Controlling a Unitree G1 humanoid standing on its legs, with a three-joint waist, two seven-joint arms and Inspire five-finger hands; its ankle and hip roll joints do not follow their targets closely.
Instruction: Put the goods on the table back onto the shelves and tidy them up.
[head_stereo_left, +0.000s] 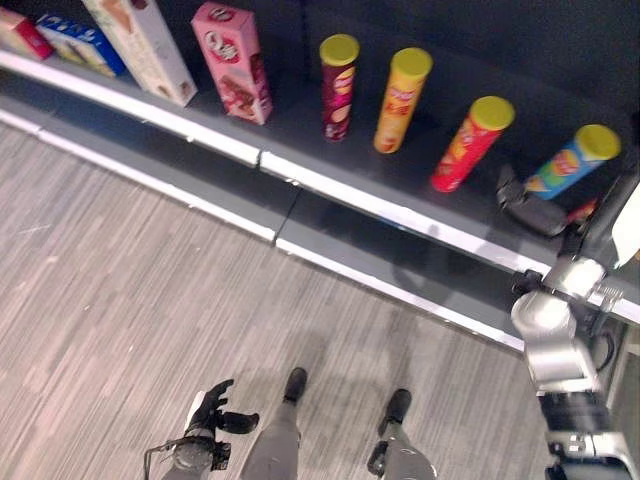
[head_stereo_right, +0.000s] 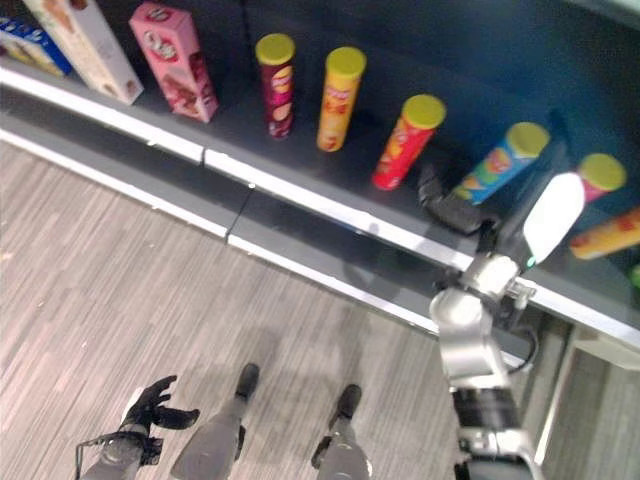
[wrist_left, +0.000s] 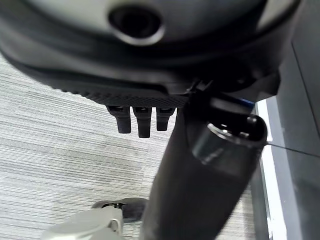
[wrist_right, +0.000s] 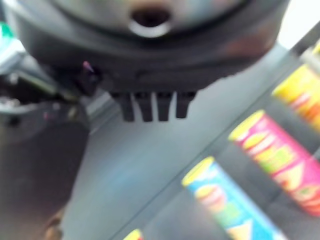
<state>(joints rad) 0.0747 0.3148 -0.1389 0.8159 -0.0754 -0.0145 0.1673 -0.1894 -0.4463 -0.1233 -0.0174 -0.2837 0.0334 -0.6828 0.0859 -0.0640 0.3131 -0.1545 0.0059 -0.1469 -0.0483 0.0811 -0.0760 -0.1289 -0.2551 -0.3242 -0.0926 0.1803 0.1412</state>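
Right hand (head_stereo_right: 452, 212) up at shelf (head_stereo_right: 300, 195), beside blue can (head_stereo_right: 497, 163); fingers look relaxed, holding nothing, though blurred in wrist view. Left hand (head_stereo_left: 215, 410) low over floor (head_stereo_left: 120, 300), fingers loosely spread, empty. On shelf in row: maroon can (head_stereo_left: 337, 86), yellow can (head_stereo_left: 402, 99), red can (head_stereo_left: 470, 142), blue can, all upright. Pink box (head_stereo_left: 232, 61) and white box (head_stereo_left: 143, 44) further left. Pink can (head_stereo_right: 598, 176) behind right arm.

A shop: snack tubes (head_stereo_left: 402, 99) and boxes (head_stereo_left: 232, 61) line a shelf (head_stereo_left: 300, 140).
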